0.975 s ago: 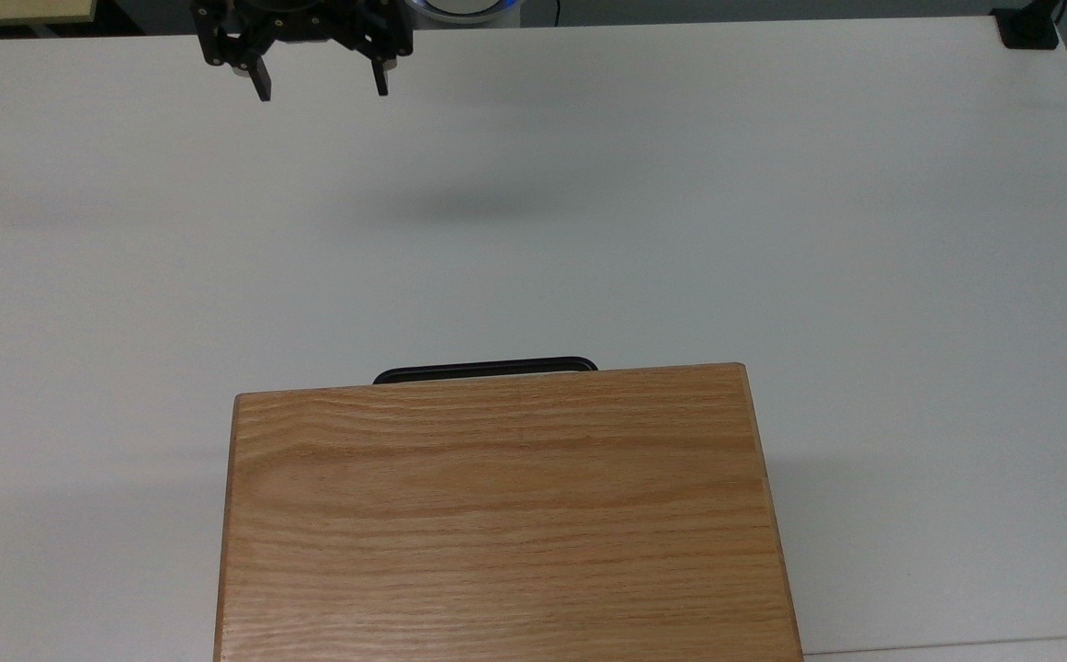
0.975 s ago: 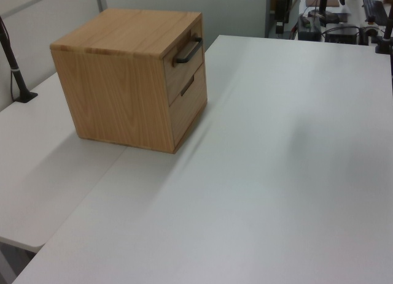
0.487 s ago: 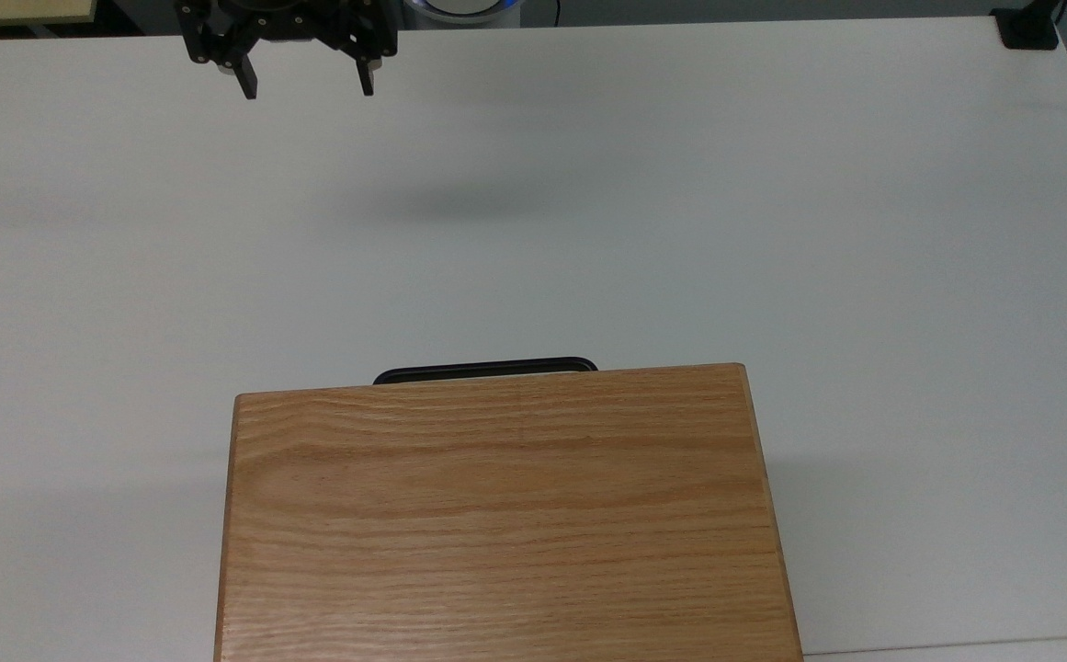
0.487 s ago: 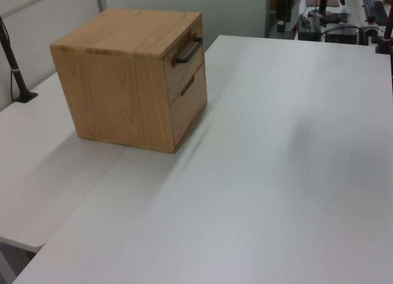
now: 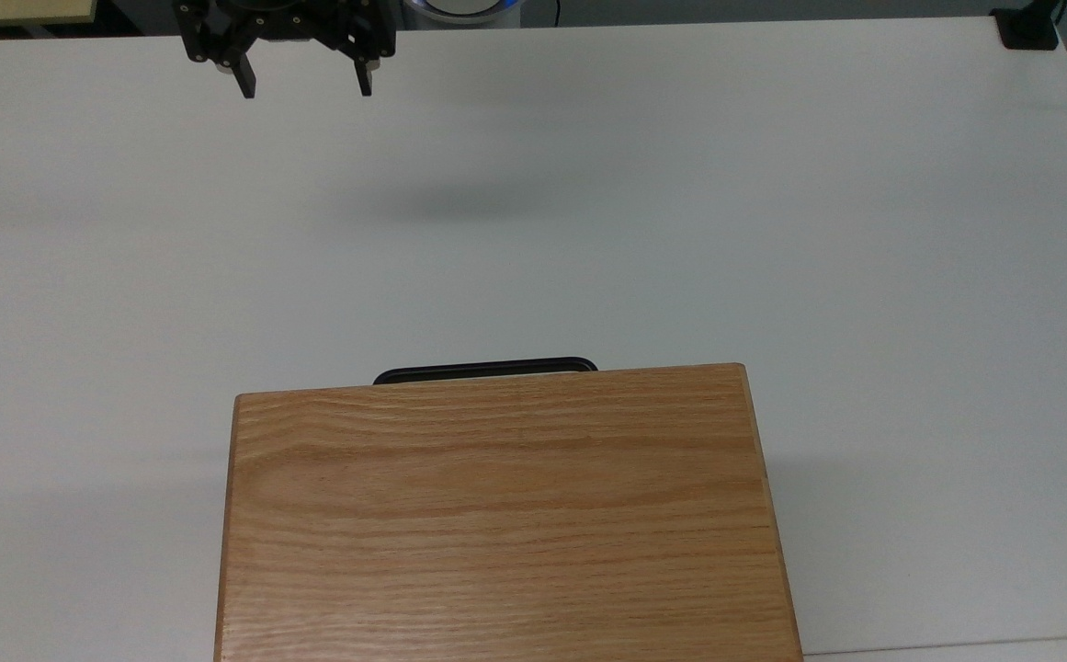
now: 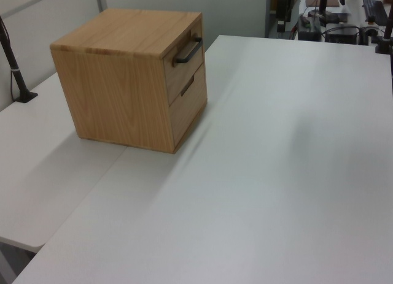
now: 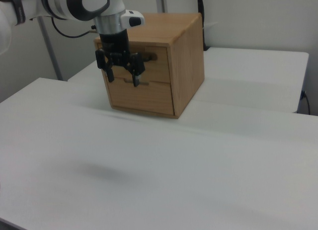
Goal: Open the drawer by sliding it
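Drawer (image 6: 182, 62) shut in oak cabinet (image 6: 129, 75) on white table (image 6: 276, 161)

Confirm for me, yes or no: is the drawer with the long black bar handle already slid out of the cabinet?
No, in the left view the drawer sits flush with the cabinet front.

No text, label, brand, number or sign can be read anywhere in these views. The oak cabinet (image 6: 132, 75), its drawer (image 6: 183, 58) fronts and the white desk (image 5: 680, 202) carry plain, unmarked surfaces.
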